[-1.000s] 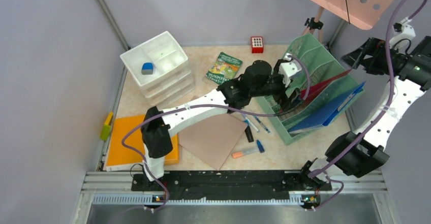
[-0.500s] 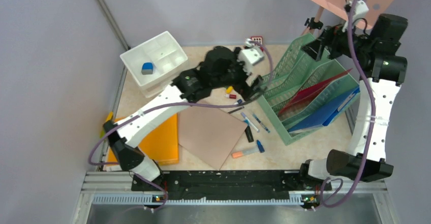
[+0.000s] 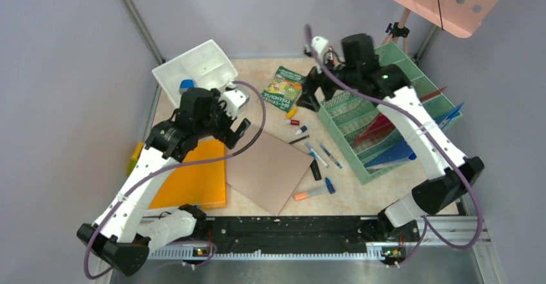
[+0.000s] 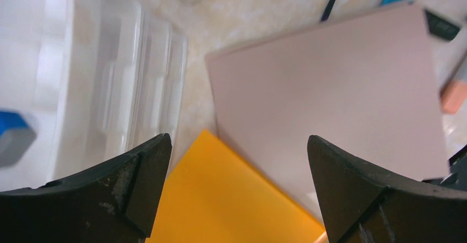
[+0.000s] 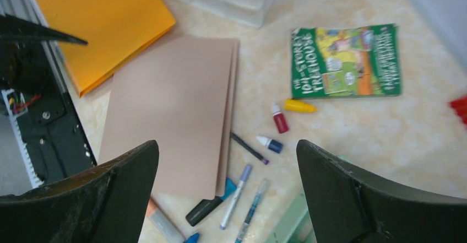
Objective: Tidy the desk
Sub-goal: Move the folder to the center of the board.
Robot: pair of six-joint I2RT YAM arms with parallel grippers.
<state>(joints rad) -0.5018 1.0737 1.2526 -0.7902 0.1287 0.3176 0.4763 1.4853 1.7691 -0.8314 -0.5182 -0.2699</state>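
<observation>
The desk [image 3: 351, 197] lies flat and fills the floor of the cell. Its longer side seems to run left to right, parallel to the black rail [image 3: 290, 226] at the near edge. Grey panels [image 3: 77, 71] wall the other three sides.

Bare marbled top shows in the near right corner by the rail, and between the white drawer unit [image 3: 206, 68] and the book [image 3: 283, 87].

A green mesh file rack [image 3: 351, 113] takes the right side, slanting from back to front, with the right arm crossing over it. The drawer unit sits in the back left corner. In front of it lies an orange folder [image 3: 193, 184], and a pinkish-brown folder [image 3: 270, 171] lies askew just beside that, mid-desk.

Between the brown folder and the rack lie two pens [image 3: 322, 155], a black marker [image 3: 315, 170], an orange-capped marker [image 3: 309, 194] and three small capped pieces [image 3: 293, 122].

The left gripper [image 4: 237, 141] hangs above the spot where the drawers and both folders meet, jaws wide apart and holding nothing. The right gripper [image 5: 226, 144] hangs high over the book and the scattered pieces, also spread wide with nothing held.
</observation>
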